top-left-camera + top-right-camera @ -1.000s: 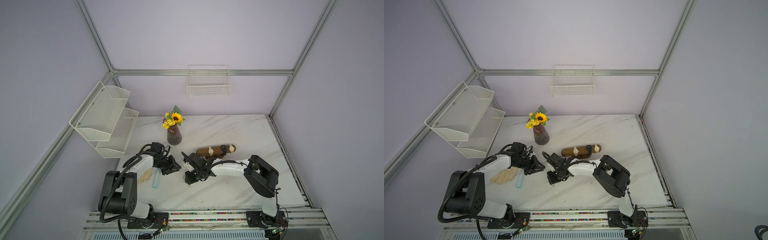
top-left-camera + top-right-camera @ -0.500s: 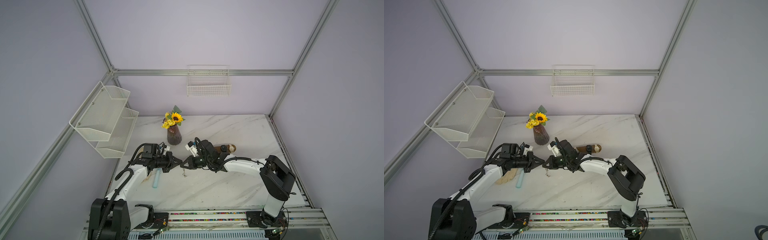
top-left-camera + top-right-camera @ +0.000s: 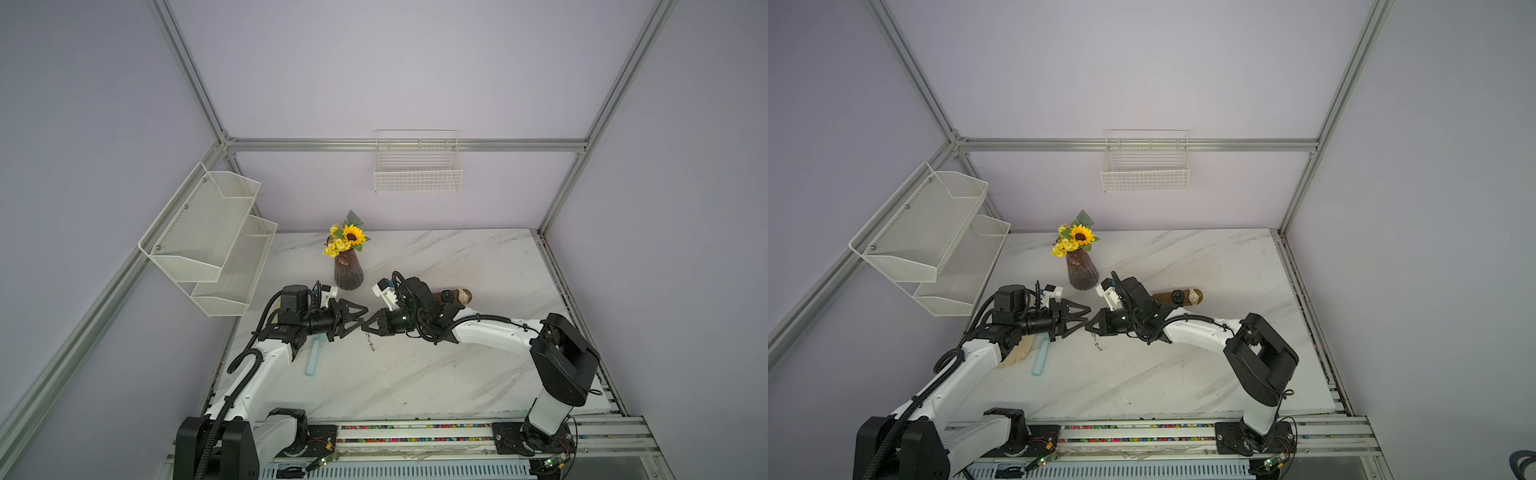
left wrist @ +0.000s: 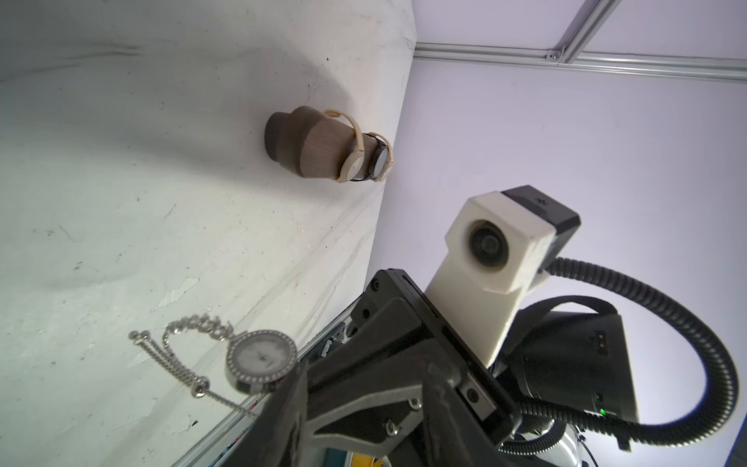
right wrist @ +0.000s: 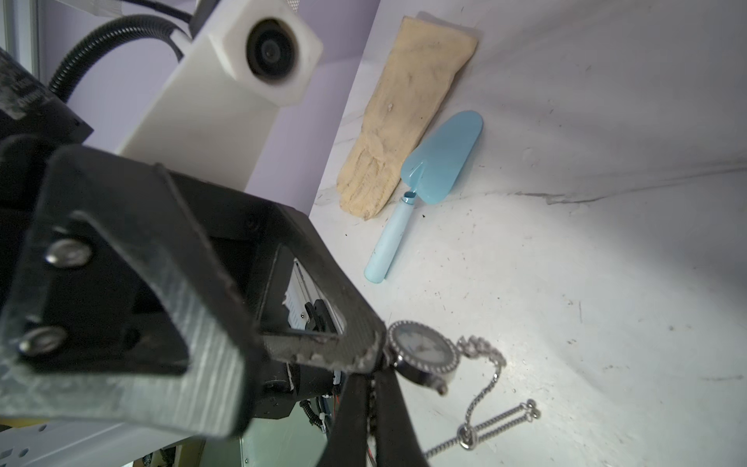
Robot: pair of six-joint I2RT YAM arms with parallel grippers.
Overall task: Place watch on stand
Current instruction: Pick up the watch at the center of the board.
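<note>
While right jaws pinch watch [image 5: 422,351], left jaws stand apart; vase [image 3: 348,272] holds flowers [image 3: 351,237].

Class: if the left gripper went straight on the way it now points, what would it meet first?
Probably the small silver round-faced watch on a chain strap, hanging from the shut right gripper directly ahead; the open left gripper almost faces its fingers. Exact depth is unclear.

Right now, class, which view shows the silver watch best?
Right wrist view: the silver watch is close and sharp, dial and chain clear. Left wrist shows it blurrier; both top views, only a tiny dangling chain.
</note>
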